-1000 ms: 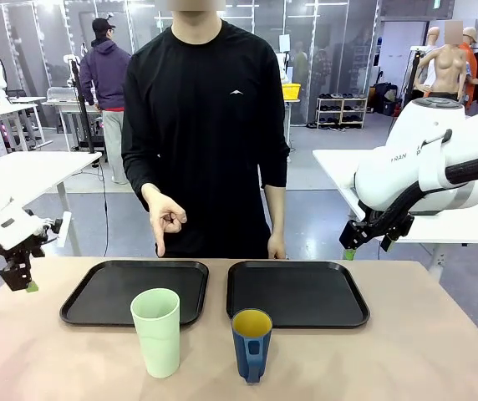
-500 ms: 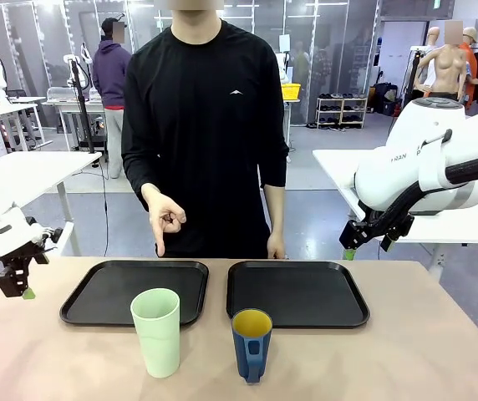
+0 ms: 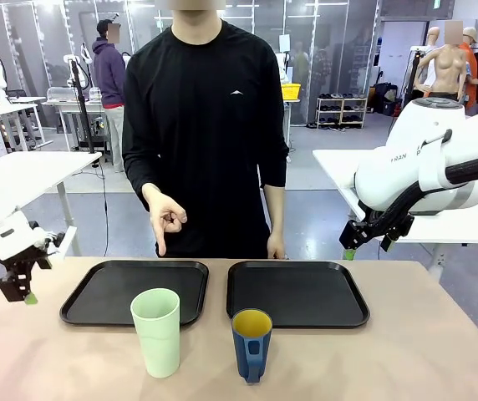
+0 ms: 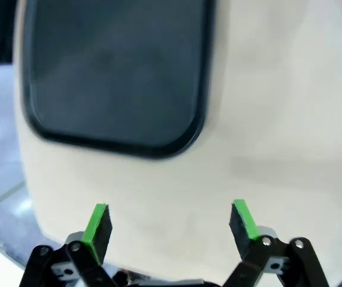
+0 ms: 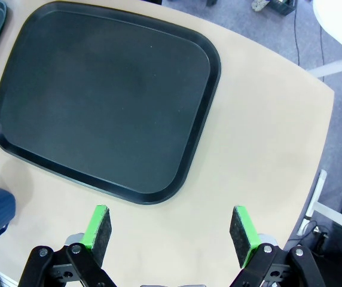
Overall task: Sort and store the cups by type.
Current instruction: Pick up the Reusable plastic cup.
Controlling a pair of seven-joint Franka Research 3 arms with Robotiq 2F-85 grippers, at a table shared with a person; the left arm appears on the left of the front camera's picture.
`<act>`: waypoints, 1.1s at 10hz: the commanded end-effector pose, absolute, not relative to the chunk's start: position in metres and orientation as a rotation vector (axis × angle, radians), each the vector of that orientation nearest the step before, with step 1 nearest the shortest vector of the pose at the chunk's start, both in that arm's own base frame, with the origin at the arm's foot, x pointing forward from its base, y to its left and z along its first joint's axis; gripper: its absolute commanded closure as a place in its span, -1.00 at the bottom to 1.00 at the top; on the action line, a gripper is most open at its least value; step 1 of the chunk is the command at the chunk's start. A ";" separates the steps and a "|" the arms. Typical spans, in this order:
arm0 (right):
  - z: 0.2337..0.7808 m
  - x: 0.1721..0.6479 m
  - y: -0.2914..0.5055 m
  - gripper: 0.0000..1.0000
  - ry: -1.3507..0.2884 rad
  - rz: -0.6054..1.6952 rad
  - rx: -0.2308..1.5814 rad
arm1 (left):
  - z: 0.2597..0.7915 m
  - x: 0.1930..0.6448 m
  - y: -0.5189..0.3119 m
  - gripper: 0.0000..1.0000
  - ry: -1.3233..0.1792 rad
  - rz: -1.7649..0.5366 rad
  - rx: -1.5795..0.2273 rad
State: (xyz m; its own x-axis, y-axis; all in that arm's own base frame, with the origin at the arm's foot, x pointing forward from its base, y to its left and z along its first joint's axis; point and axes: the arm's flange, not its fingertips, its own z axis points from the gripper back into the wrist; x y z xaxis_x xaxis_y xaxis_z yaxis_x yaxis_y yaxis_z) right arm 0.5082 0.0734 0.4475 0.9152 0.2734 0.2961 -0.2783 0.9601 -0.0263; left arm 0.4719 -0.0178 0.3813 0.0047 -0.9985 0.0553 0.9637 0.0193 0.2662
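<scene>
The upright tumbler (image 3: 156,332) is seen nearer the left pincer (image 3: 20,291) and the mug (image 3: 251,344) nearer the right pincer (image 3: 350,248), both spread wide and empty.

the tumbler (image 3: 155,332) is tall, pale mint green and handleless. it stands upright, mouth up, on the desk (image 3: 406,359), just on the robot's side of the left tray (image 3: 97,294); in the front view its rim overlaps that tray's near edge. the mug (image 3: 251,344) is shorter, dark blue with a yellow inside, and also upright, its handle turned toward the robot. it stands to the right of the tumbler, apart from it, just before the right tray (image 3: 306,294).
</scene>
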 end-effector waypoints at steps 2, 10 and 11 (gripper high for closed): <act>0.448 0.507 0.073 -1.00 -0.314 0.282 0.020 | 0.351 0.457 -0.022 -1.00 -0.385 -1.651 -0.150; 0.448 0.507 0.073 -1.00 -0.314 0.282 0.020 | 0.289 0.432 -0.028 -1.00 -1.016 -1.652 -0.886; 0.448 0.507 0.073 -1.00 -0.314 0.282 0.020 | 0.281 0.433 -0.028 -1.00 -1.067 -1.640 -0.949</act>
State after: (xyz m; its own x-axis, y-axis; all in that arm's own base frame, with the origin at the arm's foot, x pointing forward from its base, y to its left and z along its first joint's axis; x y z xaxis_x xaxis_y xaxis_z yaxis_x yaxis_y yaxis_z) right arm 0.5082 0.0734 0.4475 0.9151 0.2734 0.2963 -0.2783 0.9601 -0.0263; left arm 0.4216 -0.0353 0.3083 -0.2271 -0.3781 0.8975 0.9695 -0.1749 0.1716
